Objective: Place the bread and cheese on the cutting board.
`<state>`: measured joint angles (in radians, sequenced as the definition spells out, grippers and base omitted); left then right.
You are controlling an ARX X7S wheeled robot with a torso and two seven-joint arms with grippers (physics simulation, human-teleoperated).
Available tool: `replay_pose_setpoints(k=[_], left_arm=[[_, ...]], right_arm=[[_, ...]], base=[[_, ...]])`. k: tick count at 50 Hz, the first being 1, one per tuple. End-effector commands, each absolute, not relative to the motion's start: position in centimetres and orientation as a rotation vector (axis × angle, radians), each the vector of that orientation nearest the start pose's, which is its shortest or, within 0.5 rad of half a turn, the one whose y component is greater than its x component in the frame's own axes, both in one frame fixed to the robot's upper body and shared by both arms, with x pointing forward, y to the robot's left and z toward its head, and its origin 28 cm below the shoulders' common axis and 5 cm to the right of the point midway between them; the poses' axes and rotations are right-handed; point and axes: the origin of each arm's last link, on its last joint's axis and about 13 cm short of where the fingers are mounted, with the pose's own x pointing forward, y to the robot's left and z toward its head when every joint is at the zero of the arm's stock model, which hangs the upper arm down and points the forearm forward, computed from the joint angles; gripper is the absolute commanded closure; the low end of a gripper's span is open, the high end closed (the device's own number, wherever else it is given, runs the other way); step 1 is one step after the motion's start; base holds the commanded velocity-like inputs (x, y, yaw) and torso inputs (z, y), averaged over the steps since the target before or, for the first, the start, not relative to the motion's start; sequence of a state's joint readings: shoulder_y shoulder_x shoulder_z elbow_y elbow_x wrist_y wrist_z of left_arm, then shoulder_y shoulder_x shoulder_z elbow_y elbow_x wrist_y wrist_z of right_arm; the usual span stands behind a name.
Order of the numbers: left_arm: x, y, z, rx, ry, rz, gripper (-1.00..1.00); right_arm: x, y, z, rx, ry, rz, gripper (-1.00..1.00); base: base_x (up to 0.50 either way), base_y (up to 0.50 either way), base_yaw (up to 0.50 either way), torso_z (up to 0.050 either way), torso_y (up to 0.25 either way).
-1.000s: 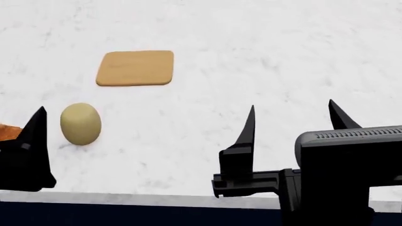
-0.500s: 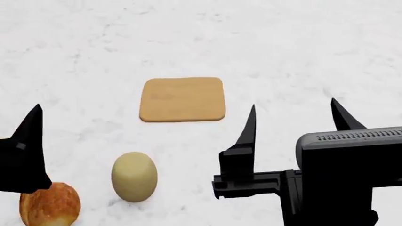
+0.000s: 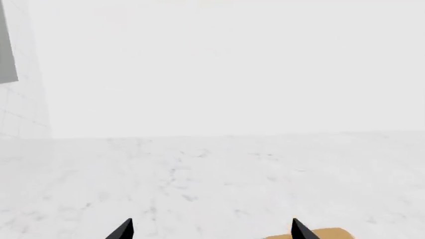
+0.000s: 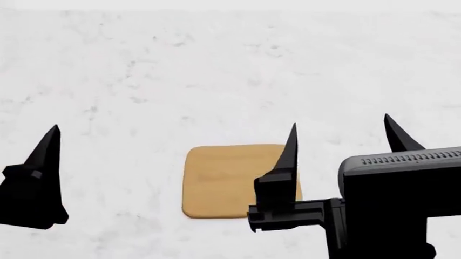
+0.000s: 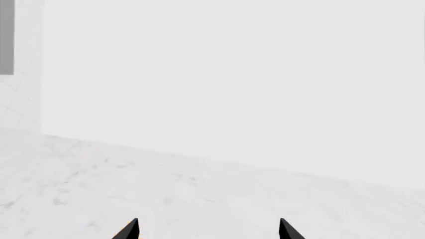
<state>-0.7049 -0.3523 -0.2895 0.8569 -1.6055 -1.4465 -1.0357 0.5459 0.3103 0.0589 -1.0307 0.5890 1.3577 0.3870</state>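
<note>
The cutting board (image 4: 230, 181) lies flat on the white marbled surface (image 4: 216, 70), a tan rectangle with rounded corners, low in the head view and a little left of centre; nothing rests on it; its right edge is hidden behind one dark finger of the right pincer (image 4: 338, 143). That pincer stands spread, its two pointed black fingers well apart with bare surface showing between them, and it pinches nothing; the bulky black body of the arm fills the lower right corner of the head view. The left pincer (image 4: 36, 183) shows at the lower left edge as a single dark pointed finger, clear of the board; from the head view alone I cannot tell how it stands, but the left wrist view shows two black fingertips (image 3: 123, 230) set wide apart with only marbled surface between them, so it too is spread and empty. In that same wrist view a sliver of the board (image 3: 319, 233) peeks just beside one tip. The right wrist view shows its own two fingertips (image 5: 129, 230) equally far apart over the pale surface, with a plain white wall (image 5: 232, 74) beyond and a grey panel (image 5: 7, 37) at the edge; a small orange-brown bit of the bread shows beside its left fingertip, but the cheese appears in no view.
</note>
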Motion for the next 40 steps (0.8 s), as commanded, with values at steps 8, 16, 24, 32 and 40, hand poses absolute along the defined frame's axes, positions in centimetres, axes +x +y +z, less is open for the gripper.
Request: replay_pose_setpoints(k=[8, 16, 24, 32, 40], left_arm=[[17.1, 21.5, 24.9, -0.044, -0.1, -0.153, -1.0], [16.8, 21.4, 25.1, -0.036, -0.097, -0.158, -1.0], [16.8, 21.4, 25.0, -0.033, -0.09, -0.163, -1.0], [16.8, 21.6, 25.1, -0.031, -0.087, -0.156, -1.0], [16.8, 21.4, 24.7, -0.026, -0.075, -0.165, -1.0]], right_arm=[[18.4, -11.2, 23.2, -0.175, -0.181, 0.059, -1.0], [15.5, -11.1, 25.5, -0.157, -0.16, 0.217, -1.0], [12.6, -12.2, 25.8, -0.1, -0.043, 0.396, -1.0], [10.9, -12.3, 25.3, -0.068, 0.044, 0.507, -1.0], [9.4, -12.2, 24.8, 0.054, 0.105, 0.484, -1.0]], base=[[0.04, 0.02, 0.0, 0.0, 0.001], [0.0, 0.0, 0.0, 0.0, 0.0], [0.0, 0.0, 0.0, 0.0, 0.0], [0.0, 0.0, 0.0, 0.0, 0.0], [0.0, 0.0, 0.0, 0.0, 0.0]])
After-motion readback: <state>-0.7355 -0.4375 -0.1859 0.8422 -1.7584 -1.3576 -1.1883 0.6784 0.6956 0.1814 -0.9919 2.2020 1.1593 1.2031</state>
